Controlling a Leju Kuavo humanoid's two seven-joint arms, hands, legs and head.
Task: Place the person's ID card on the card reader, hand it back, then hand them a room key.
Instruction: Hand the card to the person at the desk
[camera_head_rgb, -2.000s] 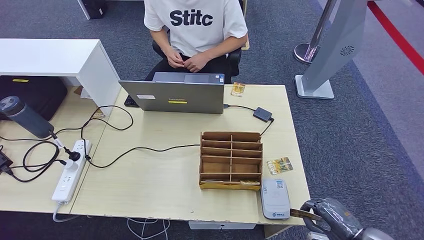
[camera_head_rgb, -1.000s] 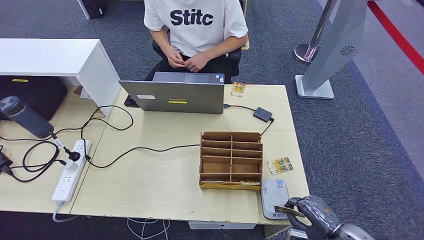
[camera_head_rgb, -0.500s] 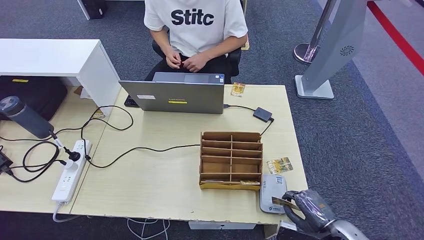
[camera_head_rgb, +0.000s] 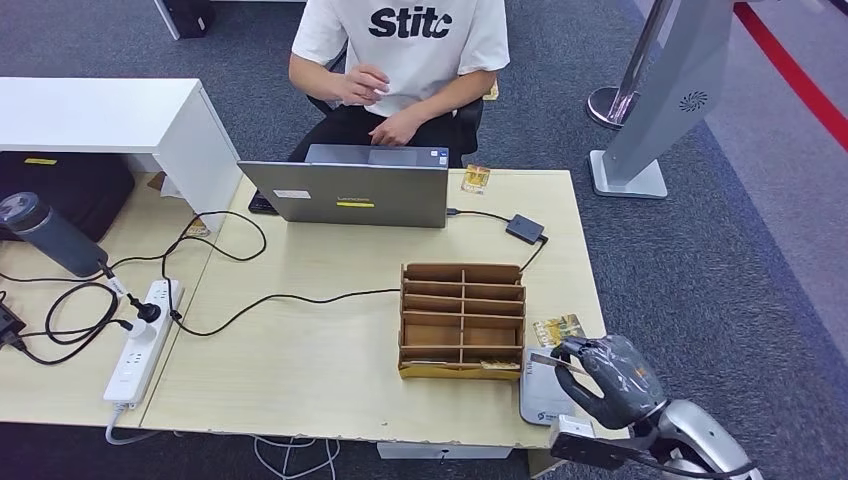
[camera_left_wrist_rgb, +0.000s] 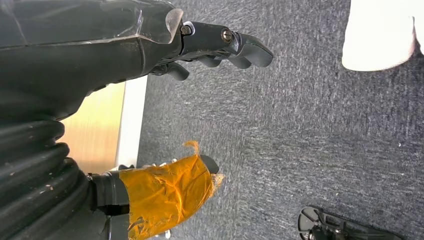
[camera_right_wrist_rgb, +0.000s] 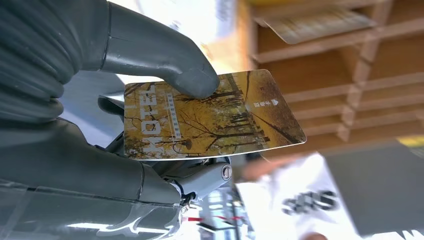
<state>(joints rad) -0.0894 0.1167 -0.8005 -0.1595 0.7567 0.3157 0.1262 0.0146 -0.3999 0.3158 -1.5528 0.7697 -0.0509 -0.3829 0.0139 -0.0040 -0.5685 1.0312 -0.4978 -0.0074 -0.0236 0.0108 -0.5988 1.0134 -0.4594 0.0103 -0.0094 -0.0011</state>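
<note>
- Now pinching the card (camera_right_wrist_rgb: 210, 117) in the right hand (camera_head_rgb: 603, 378), just above the card reader (camera_head_rgb: 538, 398).
- Lift it away from the reader; hand it to the seated person.
- Left hand (camera_left_wrist_rgb: 150, 45) hanging, fingers apart, holding nothing.

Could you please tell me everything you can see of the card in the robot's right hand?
The card is a thin, glossy rectangle with rounded corners, printed with yellow autumn trees and the word HOTEL. It looks flat and undamaged. The right hand pinches one end between thumb and fingers, leaving the other end free. It is held nearly on edge above the reader, at the table's near right corner, beside the organizer.
</note>
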